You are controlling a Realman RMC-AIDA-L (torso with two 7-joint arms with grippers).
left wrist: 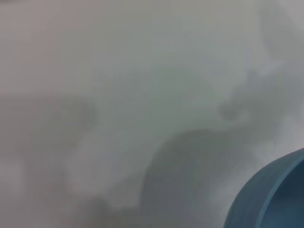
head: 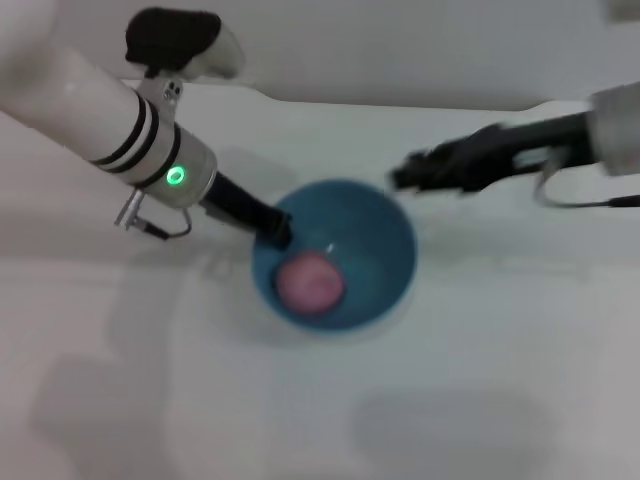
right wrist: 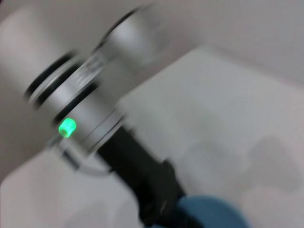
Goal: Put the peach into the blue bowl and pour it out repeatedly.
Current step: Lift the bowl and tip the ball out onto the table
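The left tool (head: 278, 230), a black gripper on a white arm with a green light, is clamped on the far-left rim of the round, deep, glossy light-blue bowl (head: 385, 230), which sits on the pale white table (head: 480, 400). The small round pinkish-red peach (head: 310, 281) lies inside the bowl, toward its left side, just beside the left tool. The right tool (head: 400, 178), black and blurred, hovers above the bowl's far-right rim, apart from it; whether its fingers are open or closed cannot be told.
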